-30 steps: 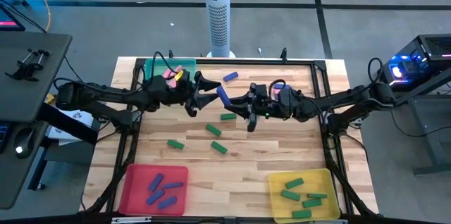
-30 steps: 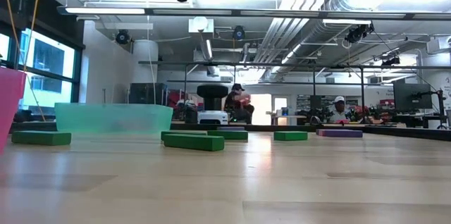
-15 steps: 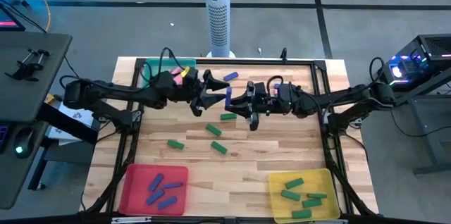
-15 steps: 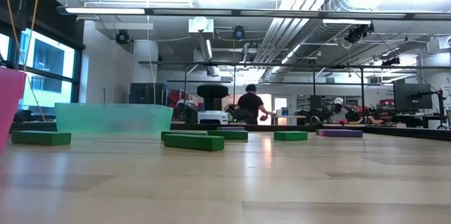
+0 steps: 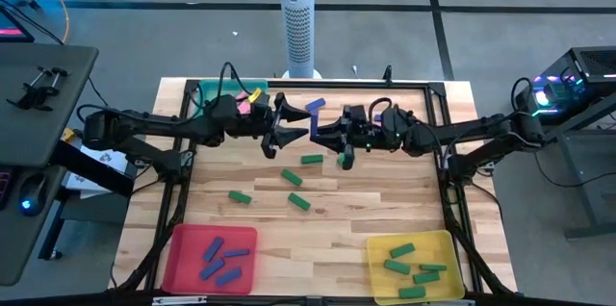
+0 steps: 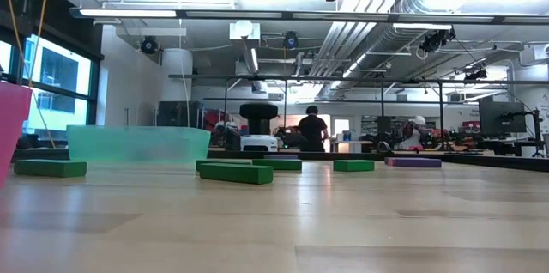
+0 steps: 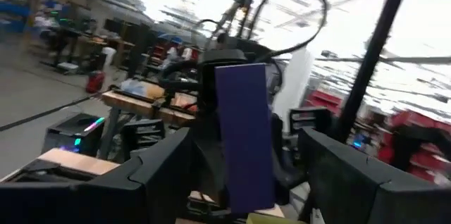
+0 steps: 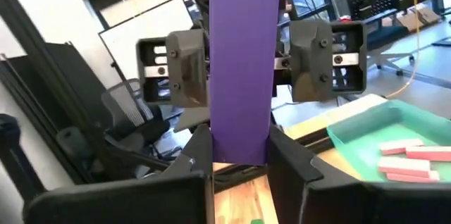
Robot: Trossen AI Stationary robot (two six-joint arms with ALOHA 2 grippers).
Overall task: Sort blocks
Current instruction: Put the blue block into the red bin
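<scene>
Sorting looks more than half done: blue bars lie in the red tray (image 5: 189,266), green in the yellow tray (image 5: 377,269), pink in the teal tray (image 5: 204,90). Mid-table above the wood, the right gripper (image 5: 315,134) clamps a blue block (image 5: 313,120) upright between the spread fingers of the left gripper (image 5: 292,124). Five green blocks (image 5: 297,201) and one blue bar (image 5: 316,105) remain loose on the table (image 5: 404,200).

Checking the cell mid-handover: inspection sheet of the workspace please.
Surface: pale wooden slatted table in a black frame.
Job's things: purple flat bar held upright by the right gripper; another purple bar at the far edge; five green bars loose mid-table; pink bars in the teal tray, purple bars in the red tray, green bars in the yellow tray.
Clutter: nothing seen.
Grippers: right gripper shut on the purple flat bar; left gripper open, fingers either side of it.
Cables: black loops above both wrists.
Surroundings: white perforated tower behind the table; people far off in the low view.
</scene>
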